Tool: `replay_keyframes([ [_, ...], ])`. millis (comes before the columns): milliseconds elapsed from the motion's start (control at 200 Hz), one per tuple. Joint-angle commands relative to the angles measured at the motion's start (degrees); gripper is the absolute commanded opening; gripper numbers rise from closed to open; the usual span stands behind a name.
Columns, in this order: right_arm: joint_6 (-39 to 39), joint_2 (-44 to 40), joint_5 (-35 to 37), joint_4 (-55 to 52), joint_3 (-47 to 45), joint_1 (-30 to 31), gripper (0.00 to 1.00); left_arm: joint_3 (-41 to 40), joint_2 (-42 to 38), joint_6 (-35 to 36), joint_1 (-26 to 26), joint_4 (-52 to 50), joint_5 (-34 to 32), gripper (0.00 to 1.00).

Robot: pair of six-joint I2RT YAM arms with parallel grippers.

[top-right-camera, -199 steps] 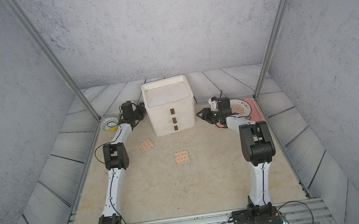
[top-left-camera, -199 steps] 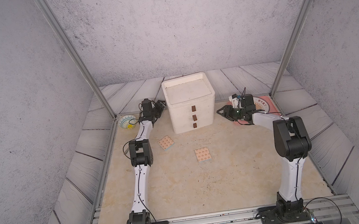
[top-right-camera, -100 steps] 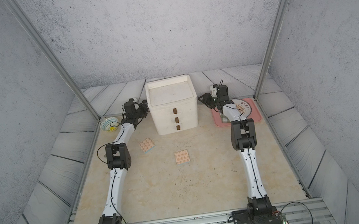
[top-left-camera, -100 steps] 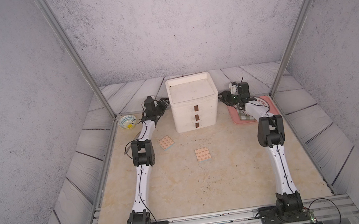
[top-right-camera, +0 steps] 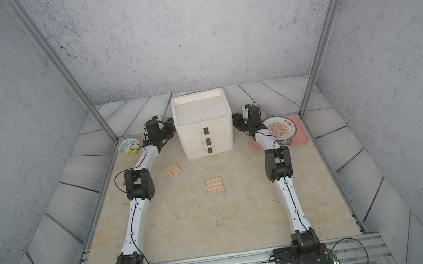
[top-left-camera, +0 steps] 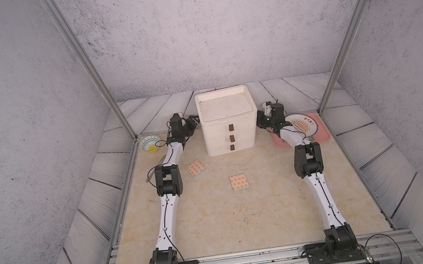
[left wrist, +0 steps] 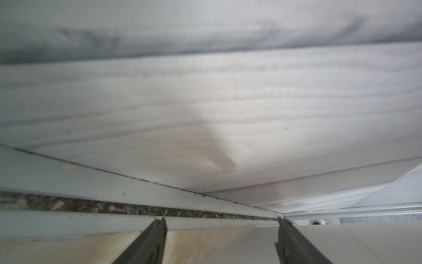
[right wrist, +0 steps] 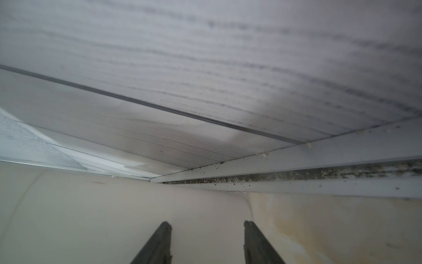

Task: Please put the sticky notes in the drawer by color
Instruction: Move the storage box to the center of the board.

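Beige table [top-left-camera: 216,220], grey walls all round. Left end effector [left wrist: 221,222] stood spread and empty just beside the drawer [top-left-camera: 228,133]. Right end effector [right wrist: 207,225] was likewise spread and empty at the opposite flank. All three drawers sat shut. Orange sticky notes [top-left-camera: 195,168] lay out front, one nearer mid-table [top-left-camera: 239,182], well apart from both. Best play, I'd judge: brace the chest evenly from both sides, so it neither skids nor twists.

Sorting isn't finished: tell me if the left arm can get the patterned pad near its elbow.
Probably yes: the orange-patterned sticky pad lies uncovered, and the left gripper is open, empty.
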Motion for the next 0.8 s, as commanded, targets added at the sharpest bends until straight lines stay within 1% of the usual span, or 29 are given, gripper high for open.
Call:
replay_keyframes([
  [0, -4.7, -4.4, -10.9, 2.5, -6.7, 5.7, 0.54, -1.6, -0.7, 1.8, -7.8, 1.1, 9.4, 0.79],
  [120, -7.2, -11.2, -11.9, 6.0, -17.8, 6.7, 0.54, -8.9, -5.9, 1.3, -9.6, 3.9, 12.0, 0.77],
  [215, -6.6, -16.1, -12.6, 10.7, -26.5, 7.0, 0.54, -18.1, -12.4, 2.2, -10.9, 7.0, 12.9, 0.77],
  [255, -6.7, -18.0, -12.8, 11.8, -29.5, 7.1, 0.54, -22.5, -15.4, 3.0, -11.4, 8.1, 12.6, 0.75],
  [355, -7.3, -21.6, -13.8, 13.2, -34.9, 7.2, 0.54, -33.1, -22.1, 4.0, -12.2, 12.1, 12.2, 0.77],
  [430, -7.2, -24.2, -14.7, 14.3, -38.1, 7.4, 0.54, -37.2, -25.0, 5.4, -12.9, 12.1, 11.6, 0.75],
  [520, -8.6, -28.8, -14.9, 13.4, -43.7, 7.9, 0.54, -40.4, -26.8, 4.2, -13.5, 11.2, 12.2, 0.76],
  [535, -9.2, -29.7, -14.5, 12.8, -44.8, 8.1, 0.54, -41.6, -28.6, 3.9, -13.6, 11.5, 12.3, 0.76],
  [626, -12.7, -35.7, -13.1, 10.1, -51.5, 9.1, 0.54, -51.5, -33.4, 2.7, -14.0, 16.9, 10.8, 0.77],
  [706, -15.3, -40.4, -11.6, 6.6, -57.6, 9.8, 0.54, -58.7, -37.6, 3.7, -14.0, 18.4, 9.4, 0.77],
  [796, -17.0, -44.7, -10.8, 4.9, -63.6, 10.8, 0.54, -64.9, -41.7, 5.3, -13.9, 17.8, 10.0, 0.77],
])
